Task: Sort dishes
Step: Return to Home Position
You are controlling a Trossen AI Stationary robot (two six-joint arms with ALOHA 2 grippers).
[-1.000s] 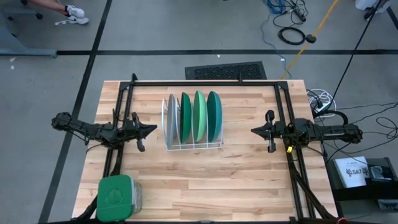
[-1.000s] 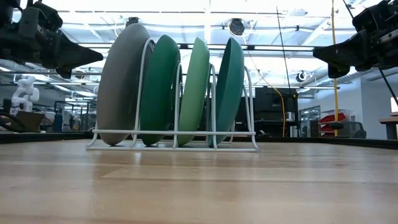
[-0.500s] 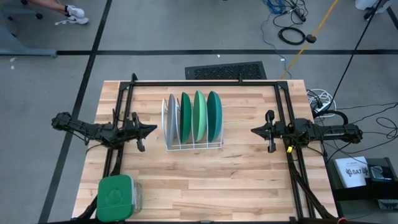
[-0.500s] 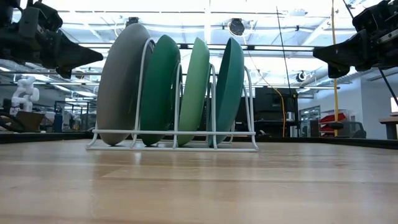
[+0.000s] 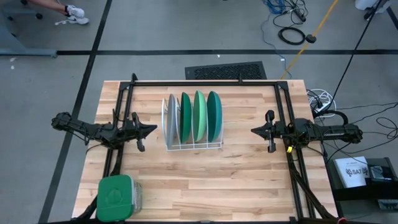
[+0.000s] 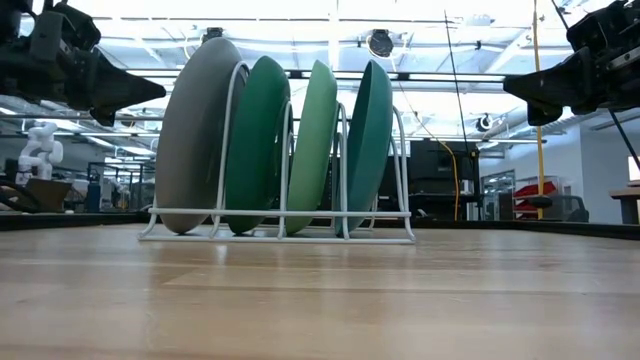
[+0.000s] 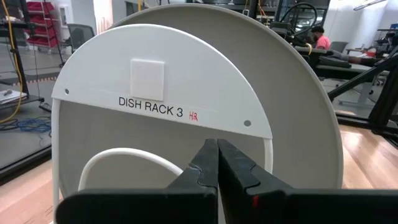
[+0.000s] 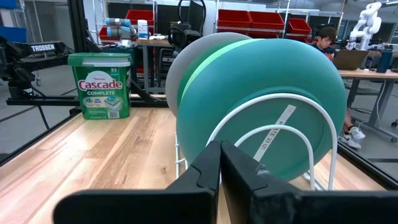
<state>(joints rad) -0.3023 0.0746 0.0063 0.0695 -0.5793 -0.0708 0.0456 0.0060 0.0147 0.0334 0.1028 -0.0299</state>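
All four dishes stand on edge in the white wire rack [image 5: 193, 147], which sits toward the far middle of the wooden table [image 5: 217, 180]. Order in the high view, from the left arm's side to the right arm's side: grey plate [image 5: 171, 122], dark green plate [image 5: 185, 117], light mint green plate [image 5: 199, 116], teal plate [image 5: 214, 115]. Each plate occupies its own slot between the wire hoops, and in the low view all four lean slightly toward the right arm's side. A white label panel [image 7: 163, 81] reading "DISH RACK 3" closes the rack's end on the left arm's side, just in front of the grey plate. The left gripper [image 5: 155, 130] hangs above the table near that end of the rack and points at it, clear of the wire. Its fingers are pressed together along their length and hold nothing. The right gripper [image 5: 252, 130] hangs well apart from the rack's opposite end, pointing at the teal plate. Its fingers likewise meet with no gap and carry nothing. Both arms are stretched level, roughly in line with each other across the table. A green lidded container [image 5: 115, 197] stands at the near corner on the left arm's side, well apart from the rack and from both grippers
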